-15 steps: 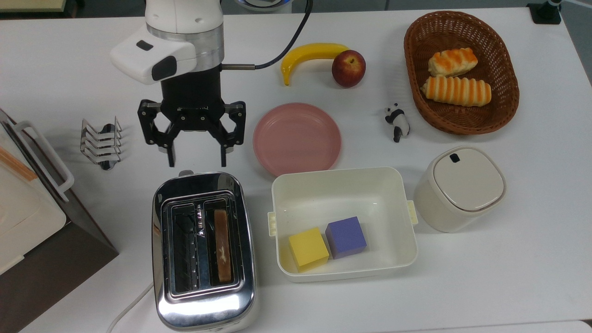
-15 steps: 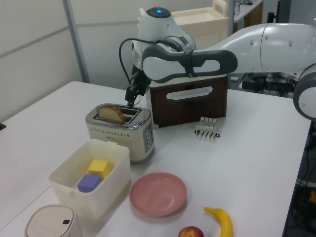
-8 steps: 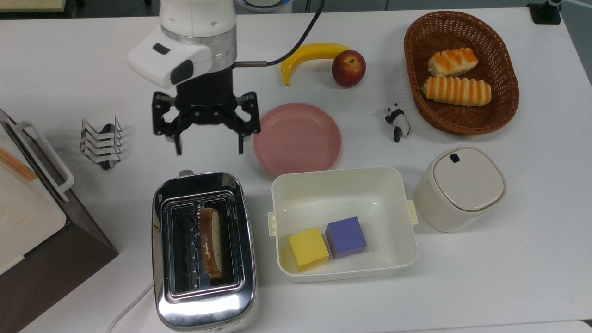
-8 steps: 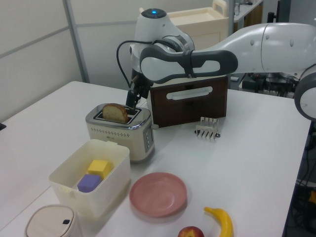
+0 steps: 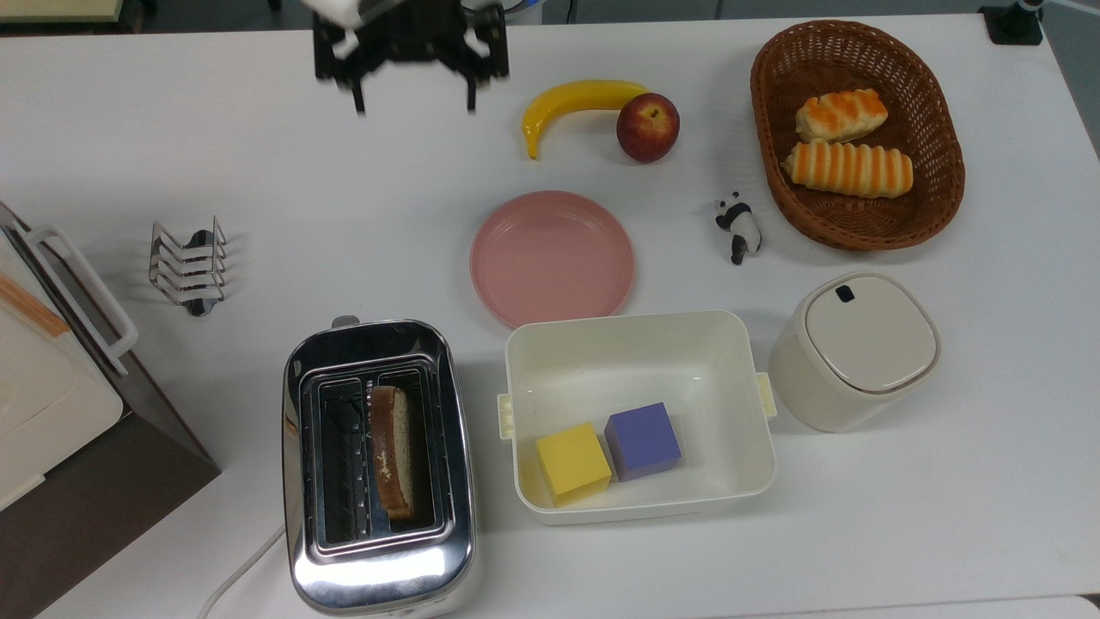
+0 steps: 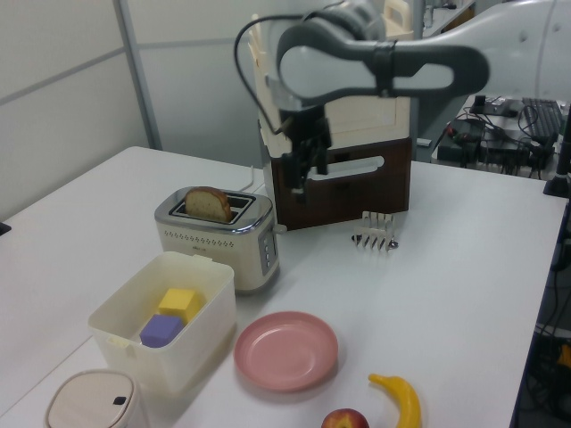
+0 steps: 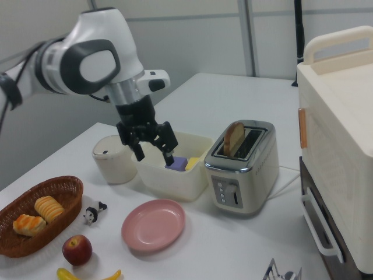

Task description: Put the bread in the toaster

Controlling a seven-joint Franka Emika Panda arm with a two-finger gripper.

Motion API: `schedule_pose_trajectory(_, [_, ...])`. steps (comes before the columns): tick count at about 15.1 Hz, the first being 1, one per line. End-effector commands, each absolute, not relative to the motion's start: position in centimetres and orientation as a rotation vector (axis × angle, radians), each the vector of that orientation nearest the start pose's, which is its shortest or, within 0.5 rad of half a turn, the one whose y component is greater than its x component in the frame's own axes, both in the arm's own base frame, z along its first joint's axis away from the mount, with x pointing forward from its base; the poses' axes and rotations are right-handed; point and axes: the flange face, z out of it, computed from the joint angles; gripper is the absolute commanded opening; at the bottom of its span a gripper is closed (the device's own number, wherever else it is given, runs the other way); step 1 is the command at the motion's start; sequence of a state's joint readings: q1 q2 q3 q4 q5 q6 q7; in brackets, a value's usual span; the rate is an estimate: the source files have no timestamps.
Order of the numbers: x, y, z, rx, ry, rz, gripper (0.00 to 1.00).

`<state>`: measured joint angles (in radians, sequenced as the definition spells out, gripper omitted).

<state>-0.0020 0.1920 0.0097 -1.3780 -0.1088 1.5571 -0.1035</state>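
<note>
White Panda arm (image 7: 87,61) with a black two-finger gripper (image 7: 154,155).

Rounded white link shells meet at dark grey joint bands; a brushed metal ring sits above the black wrist. A small white box with a dark oval patch projects from the wrist side. The gripper has open black linkage and thin fingers (image 5: 471,96). A dark cable (image 6: 245,53) loops along the arm.

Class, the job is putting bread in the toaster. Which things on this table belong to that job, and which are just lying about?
Job: bread, toaster, claw.

Lying about: plate, tub with two cubes, canister, basket of rolls, banana, apple, panda, rack.
</note>
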Motion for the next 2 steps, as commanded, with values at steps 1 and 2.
schedule_pose_trajectory(1, [58.08,-2.30,61.34,-3.244,-0.100,0.104,1.00])
schedule_pose_trajectory(2, [58.09,-2.50,61.50,-3.238,-0.095,0.096,1.00])
